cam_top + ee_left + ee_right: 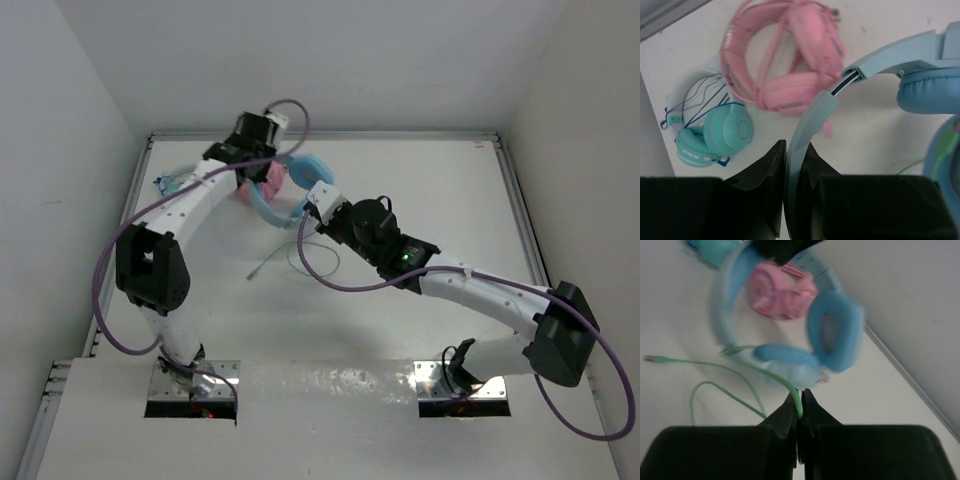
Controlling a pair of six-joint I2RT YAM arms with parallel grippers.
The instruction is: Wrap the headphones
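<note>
The headphones [920, 90] are sitting between the two grippers: the left gripper [796, 150] is clamping their headband [812, 112], the right gripper [800, 397] is pinching their green cable [735, 367]; pink headphones [790, 55] and teal headphones [720, 132] are lying beyond the left gripper

Far-left corner is the crowded bit. The pink headphones [268, 180] sit right up against the blue headphones [300, 190], with the teal set [715, 135] just beside the pink ones, near the table [450, 190] edge. The left gripper [796, 150] is clamped on the blue headband and the right gripper [800, 401] pinches the cable [791, 389], so both arms fill that patch too. Loose cable loops lie just in front of the blue pair. Open room is the table's right half and the near middle. The right arm [480, 290] slants across from its base and blocks a straight path there.
</note>
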